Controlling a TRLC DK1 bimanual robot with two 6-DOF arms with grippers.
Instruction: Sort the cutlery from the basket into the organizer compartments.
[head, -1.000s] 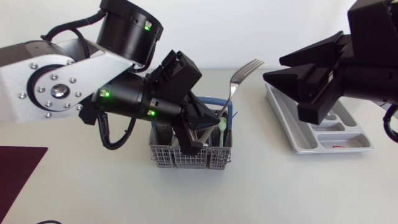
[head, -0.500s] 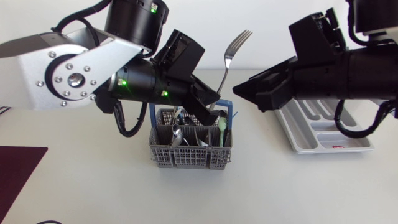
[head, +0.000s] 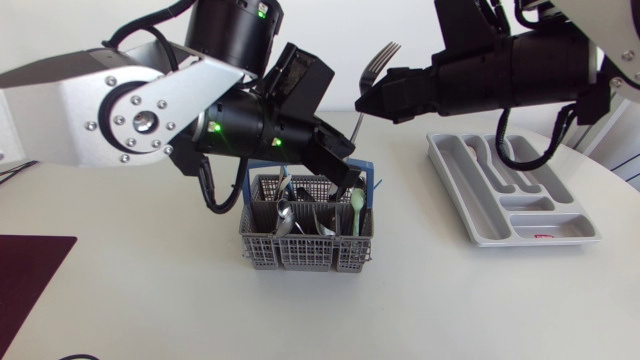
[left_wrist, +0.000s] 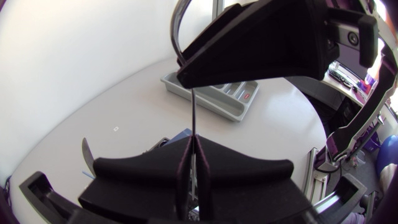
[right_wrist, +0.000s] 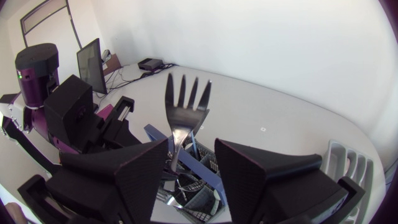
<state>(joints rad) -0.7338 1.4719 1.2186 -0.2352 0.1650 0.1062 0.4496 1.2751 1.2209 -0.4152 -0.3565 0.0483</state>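
Observation:
A silver fork (head: 372, 85) stands upright above the grey cutlery basket (head: 305, 240), tines up. My left gripper (head: 345, 170) is shut on its handle just over the basket; in the left wrist view the thin handle (left_wrist: 193, 112) rises from between the shut fingers. My right gripper (head: 365, 103) has come in from the right at the fork's neck. In the right wrist view the fork (right_wrist: 184, 106) stands between that gripper's (right_wrist: 191, 152) open fingers, with a gap on at least one side. The grey organizer (head: 510, 195) lies at the right.
The basket has a blue handle (head: 372, 185) and holds several spoons and a green utensil (head: 357, 208). A dark red mat (head: 25, 285) lies at the front left corner. Both arms crowd the space above the basket.
My right arm has swung in from the right until its fingers flank the fork's neck. My left arm has lifted the fork a little higher above the basket.

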